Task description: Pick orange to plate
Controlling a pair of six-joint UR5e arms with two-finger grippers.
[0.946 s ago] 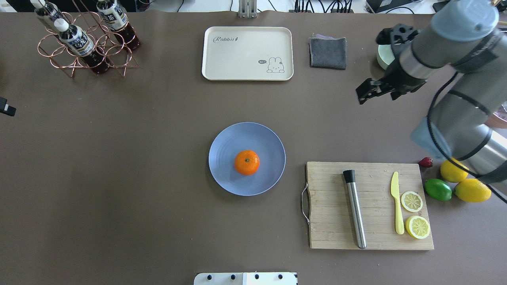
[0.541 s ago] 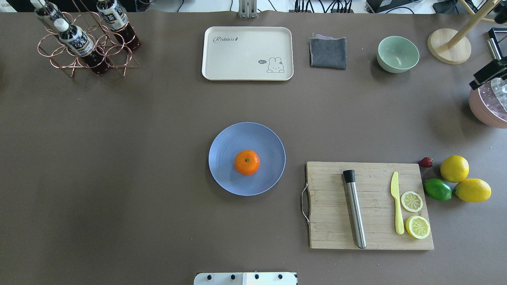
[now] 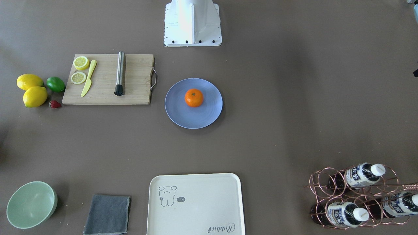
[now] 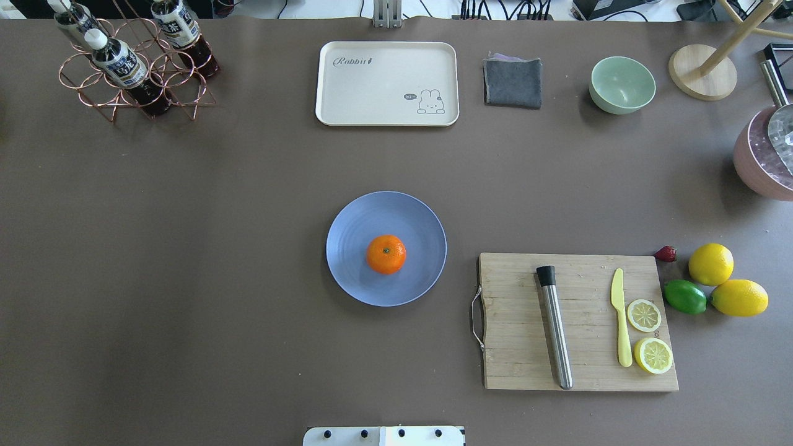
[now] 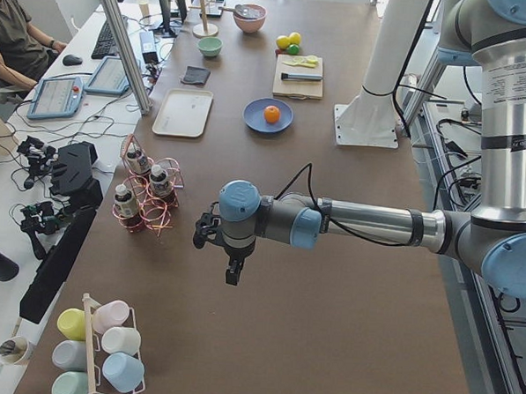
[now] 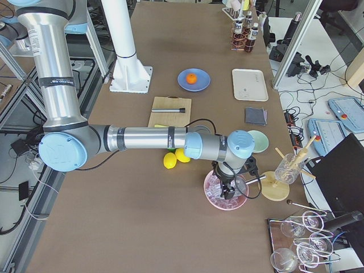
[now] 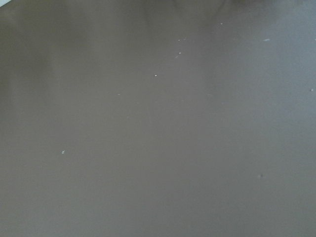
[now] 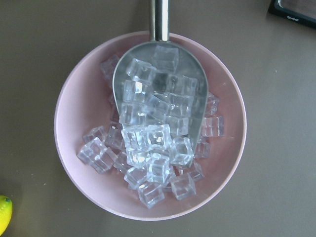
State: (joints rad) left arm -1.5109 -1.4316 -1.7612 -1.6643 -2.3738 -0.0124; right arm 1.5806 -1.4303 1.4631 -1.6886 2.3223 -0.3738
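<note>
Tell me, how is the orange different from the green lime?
The orange is bright orange; the lime is green. The orange looks round, with a tiny green stem dot on top, while the lime is more egg-shaped. The orange sits on the blue plate; the lime lies on the table beside two lemons. Both are small, whole fruits.

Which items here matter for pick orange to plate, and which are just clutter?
Job in hand:
- orange, already sitting on the plate
- plate

Lying about:
- cream tray, grey cloth, green bowl
- cutting board with steel rod, yellow knife, lemon slices
- lemons, lime, strawberry
- bottles in a copper rack
- pink bowl of ice with scoop
</note>
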